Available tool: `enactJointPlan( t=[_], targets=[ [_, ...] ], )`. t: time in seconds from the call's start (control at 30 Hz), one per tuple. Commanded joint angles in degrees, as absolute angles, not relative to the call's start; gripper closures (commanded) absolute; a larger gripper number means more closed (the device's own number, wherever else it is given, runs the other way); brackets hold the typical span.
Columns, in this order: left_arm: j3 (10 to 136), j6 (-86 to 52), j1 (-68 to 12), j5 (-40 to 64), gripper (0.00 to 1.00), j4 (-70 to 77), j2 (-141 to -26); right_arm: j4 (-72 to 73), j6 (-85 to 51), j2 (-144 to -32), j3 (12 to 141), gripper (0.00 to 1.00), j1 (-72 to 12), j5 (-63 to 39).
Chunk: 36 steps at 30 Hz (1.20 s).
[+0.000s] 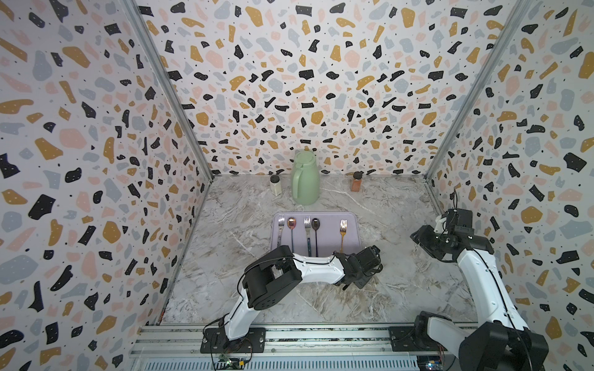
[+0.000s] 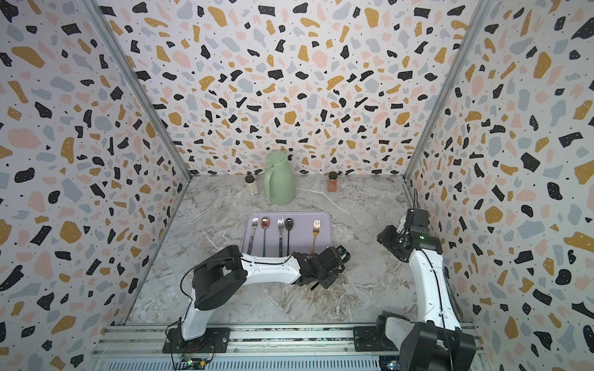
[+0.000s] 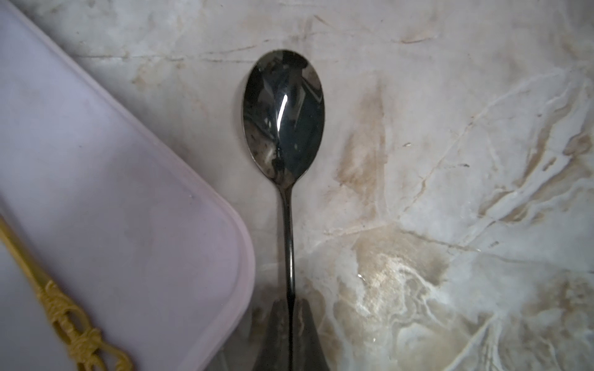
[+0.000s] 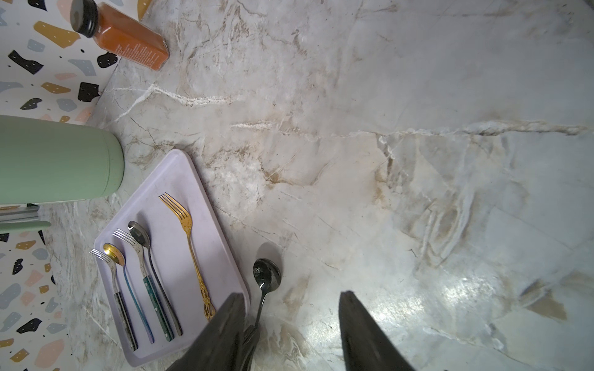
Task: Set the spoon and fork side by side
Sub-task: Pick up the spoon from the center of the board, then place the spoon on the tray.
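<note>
No word, number or brand can be read anywhere. The orange spice bottle (image 4: pixel 128 38) standing on the bench by the back wall carries rows of pale fine print along its side in the right wrist view, but the lines are too small and blurred to make out. In both top views the bottle is too small to show any lettering.

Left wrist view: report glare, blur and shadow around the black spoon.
Left wrist view: a bright glare streak crosses the black spoon; the gold fork and the left gripper are blurred. Right wrist view: the spoon's shadow falls on the table, which shows a glare patch.
</note>
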<state>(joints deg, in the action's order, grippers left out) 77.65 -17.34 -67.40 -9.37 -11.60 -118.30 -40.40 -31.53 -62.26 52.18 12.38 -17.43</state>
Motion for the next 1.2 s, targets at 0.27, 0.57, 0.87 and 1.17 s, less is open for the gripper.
enactJointPlan(
  t=[0.27, 0.57, 0.87, 1.17],
  targets=[
    [82.9, -24.6, -66.1, -14.7, 1.0, -16.2, -112.5, -40.1, -32.2, -59.6, 51.6, 0.47, 12.6, -18.2],
    [86.3, -33.9, -58.7, -16.8, 1.0, -17.4, -114.3, -39.2, -32.7, -59.4, 50.9, 0.47, 12.6, -18.9],
    [91.8, -43.3, -54.6, -15.1, 1.0, -16.3, -121.8, -36.8, -33.2, -60.8, 48.9, 0.48, 12.6, -21.0],
    [94.1, -47.4, -54.5, -15.0, 1.0, -14.3, -125.9, -35.4, -33.2, -63.0, 48.0, 0.49, 12.1, -21.9]
  ],
)
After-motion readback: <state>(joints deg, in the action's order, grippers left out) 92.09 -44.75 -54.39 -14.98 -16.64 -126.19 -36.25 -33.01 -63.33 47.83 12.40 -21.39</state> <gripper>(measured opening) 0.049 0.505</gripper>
